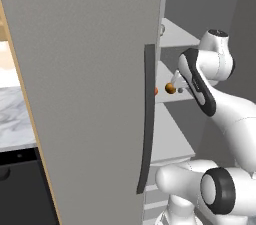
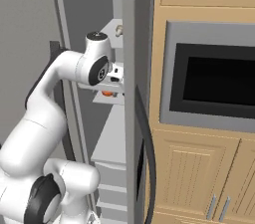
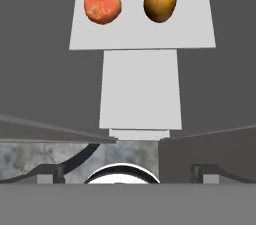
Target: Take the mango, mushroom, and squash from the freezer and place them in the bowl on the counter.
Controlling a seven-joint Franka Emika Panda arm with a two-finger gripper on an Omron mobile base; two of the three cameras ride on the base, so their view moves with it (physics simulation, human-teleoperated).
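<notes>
Freezer [image 1: 90,94] stands open with its pale shelves on show, and on one shelf [image 3: 142,34] sit a mottled orange-red round fruit [image 3: 103,5] at eleven o'clock in the hand view and a golden-brown oval one [image 3: 160,2] at one o'clock, apart from each other. Over in the right base view there's a tiny tan-capped mushroom [image 2: 119,30] on a higher shelf. Gripper [image 3: 130,171] is spread wide, holding nothing, dark fingertips [image 3: 50,173] at six o'clock.
</notes>
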